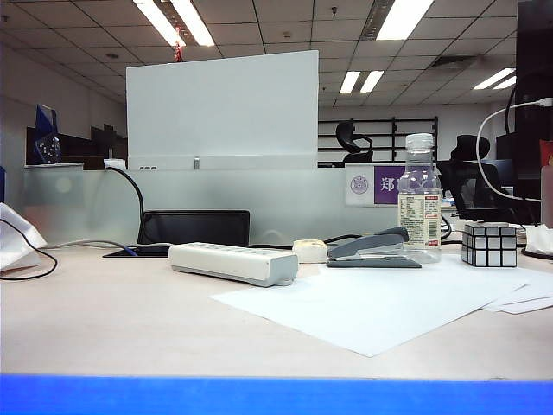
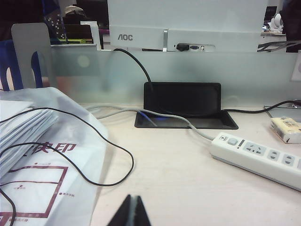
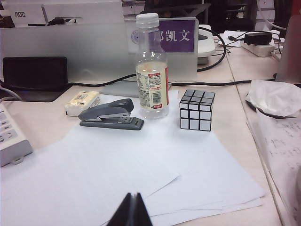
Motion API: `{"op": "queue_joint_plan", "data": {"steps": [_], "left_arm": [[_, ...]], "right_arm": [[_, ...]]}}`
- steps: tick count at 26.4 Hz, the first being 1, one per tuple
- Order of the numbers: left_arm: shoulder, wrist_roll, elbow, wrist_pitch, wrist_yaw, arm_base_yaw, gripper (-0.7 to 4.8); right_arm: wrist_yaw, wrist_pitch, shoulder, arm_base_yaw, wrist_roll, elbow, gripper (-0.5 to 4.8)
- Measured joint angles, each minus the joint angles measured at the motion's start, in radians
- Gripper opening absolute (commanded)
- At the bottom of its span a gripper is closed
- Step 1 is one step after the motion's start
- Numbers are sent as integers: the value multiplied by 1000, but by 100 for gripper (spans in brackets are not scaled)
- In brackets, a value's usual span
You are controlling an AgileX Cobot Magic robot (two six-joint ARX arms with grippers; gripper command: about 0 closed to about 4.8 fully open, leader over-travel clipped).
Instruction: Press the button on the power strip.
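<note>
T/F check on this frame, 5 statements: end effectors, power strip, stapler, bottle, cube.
1. Both end effectors are shut. True: the left end effector and the right end effector each show fingers pressed together, holding nothing.
2. The left end effector is touching the power strip. False: it hovers over bare table, apart from the strip.
3. The stapler lies on the white paper beside the bottle. True.
4. The bottle's cap is off. False: a white cap is on it.
5. The cube sits on top of the power strip. False: it stands on the paper, on the far side of the bottle from the strip.
</note>
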Motion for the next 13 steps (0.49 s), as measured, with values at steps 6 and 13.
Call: {"op": "queue_joint_plan", "data": {"steps": [6, 13], "left_arm": [[0, 0, 0, 0, 3, 14, -5], [0, 0, 0, 0, 31, 140, -5]], "right_arm": [[0, 0, 0, -1, 0, 0, 0], [1, 0, 0, -29, 0, 0, 0]]}}
